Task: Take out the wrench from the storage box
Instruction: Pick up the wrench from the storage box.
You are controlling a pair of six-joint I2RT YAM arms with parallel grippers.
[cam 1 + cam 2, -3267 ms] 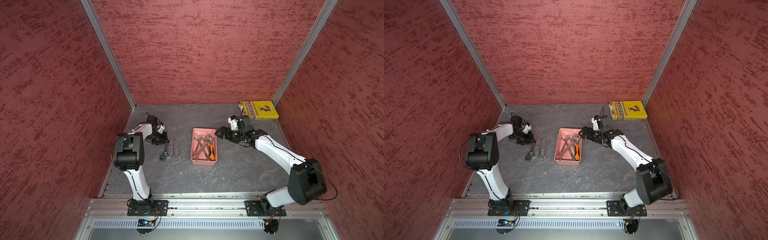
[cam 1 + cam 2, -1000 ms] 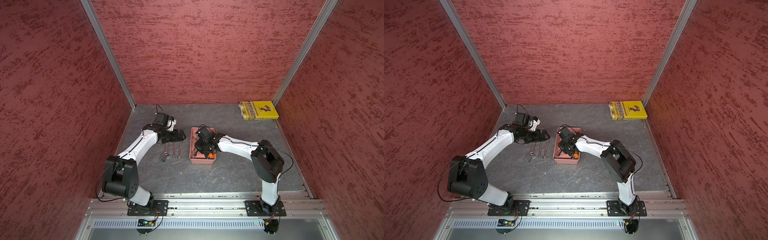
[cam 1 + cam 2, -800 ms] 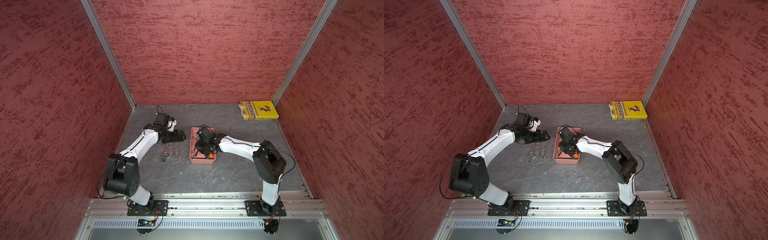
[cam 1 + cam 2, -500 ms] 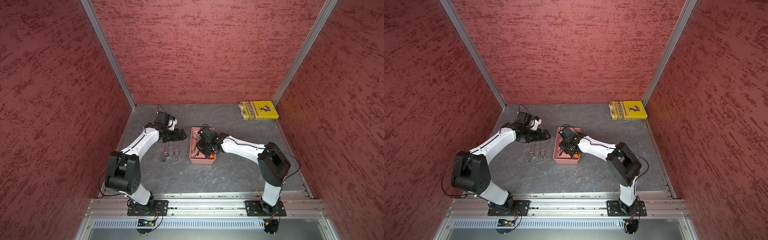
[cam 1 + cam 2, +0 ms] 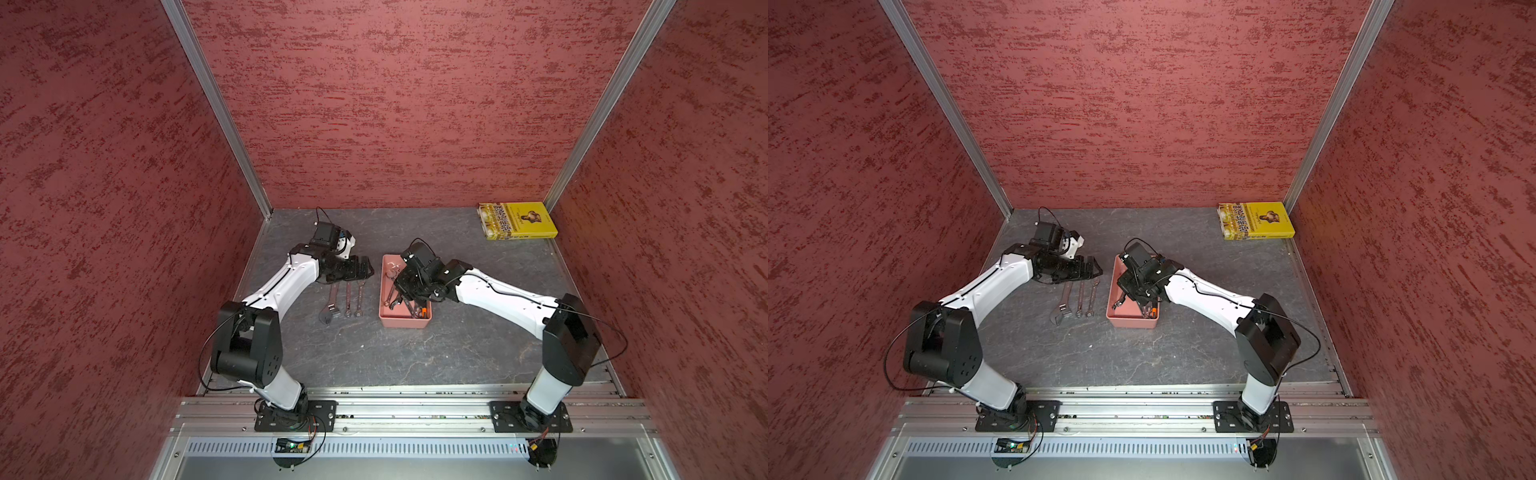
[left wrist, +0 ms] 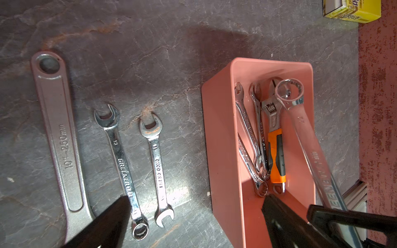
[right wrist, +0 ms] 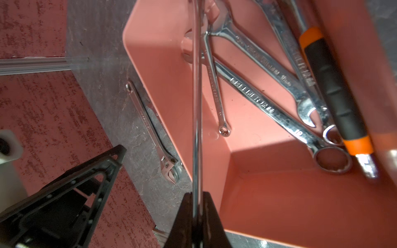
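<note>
We see the storage box just below the middle of both top views, a salmon-pink tray on the grey floor. The right gripper reaches over it from the right of the frame. In the right wrist view its two black fingers are pinched tight on the wrench, which shows there edge-on as a thin bright line up the middle of the frame.

In the left wrist view the same wrench is a long chrome combination spanner. It is tilted, with its ring end at the upper right over the far end of the box and its shaft slanting down to the grip at the lower right corner. It sits above the other tools, and we cannot tell whether the ring end touches them. Beneath it in the box lie an orange-handled adjustable wrench and a few slim chrome spanners.

The left gripper hovers just left of the box's far corner, its fingers spread wide and holding nothing. On the floor just left of the box lie a big adjustable wrench and two smaller spanners, side by side and not touching. A yellow book lies at the upper right of the floor, well apart from the rest.
</note>
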